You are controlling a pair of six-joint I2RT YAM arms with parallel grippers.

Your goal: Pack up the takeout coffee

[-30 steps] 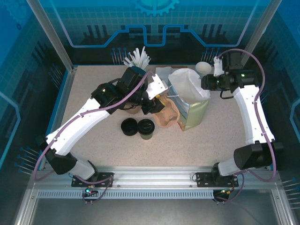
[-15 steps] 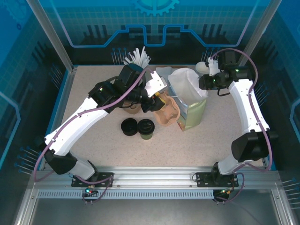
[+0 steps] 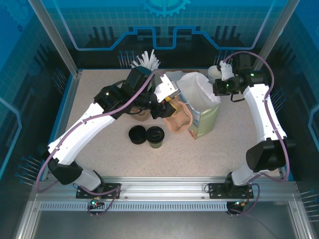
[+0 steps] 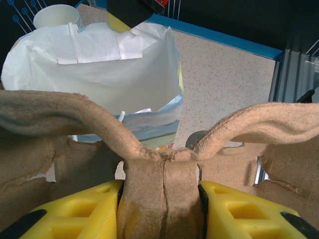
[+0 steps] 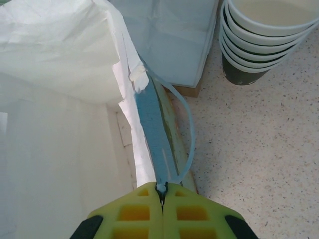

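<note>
From above, the takeout coffee (image 3: 156,136) stands on the desk (image 3: 234,149) near-left of the paper bag (image 3: 203,97); my left wrist shows my left hand (image 4: 160,204) gripping the pulp carrier (image 4: 60,112), my right wrist my right hand (image 5: 162,201) pinching the bag's rim.

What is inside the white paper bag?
The paper bag shows bare white inner walls, with nothing visible against them. Its floor is covered by its own crumpled sides, so whether anything lies at the bottom cannot be told. The right hand pinches its rim.
</note>
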